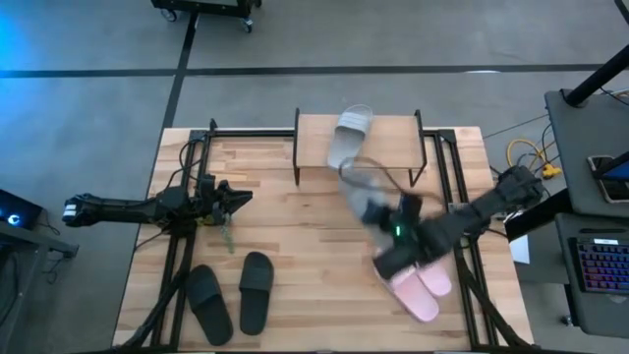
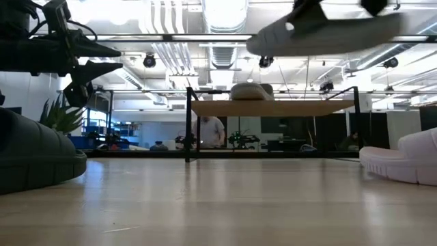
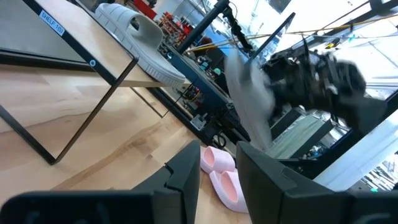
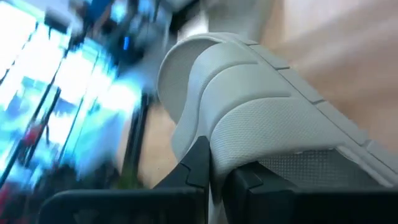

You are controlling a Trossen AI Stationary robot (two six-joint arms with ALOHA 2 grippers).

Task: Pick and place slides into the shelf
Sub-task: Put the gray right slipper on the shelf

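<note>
High view: right gripper jaws clamp grey slide, long axis pointing far toward shelf; left gripper jaws narrow, idle.

wooden bench stretching back to the shelf, one grey slide resting on its top board. second grey slide blurred high overhead. black slide near left, pink slides far right. left tool upper left, fingers parted.

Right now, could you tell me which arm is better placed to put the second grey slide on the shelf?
Right: its fingers already grip the slide near the shelf. The left gripper waits empty.
</note>
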